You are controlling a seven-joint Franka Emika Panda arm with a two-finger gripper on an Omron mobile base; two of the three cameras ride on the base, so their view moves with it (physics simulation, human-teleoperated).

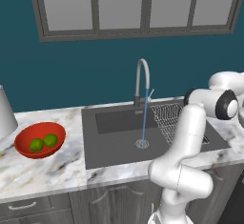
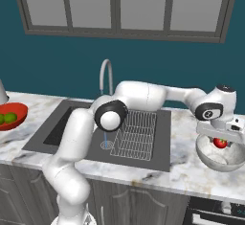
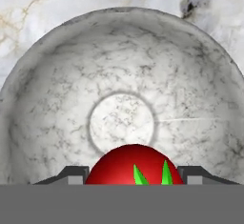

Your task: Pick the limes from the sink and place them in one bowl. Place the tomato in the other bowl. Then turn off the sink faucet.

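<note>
Claw (image 3: 133, 176) grips tomato (image 3: 134, 165), pointing down over grey-white bowl (image 3: 52, 89).

**Camera placement**

Left base view: behind-left of the arm, facing forward and down. Right base view: behind-right, likewise. Both share the sink (image 1: 143, 132) and faucet (image 2: 106, 75). Hand view: close, looking straight down into the pale bowl (image 3: 57, 89).

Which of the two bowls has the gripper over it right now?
The pale grey-white marbled bowl right of the sink, with the gripper holding the red tomato above it. The broad red-orange bowl sits left, holding two limes.
</note>
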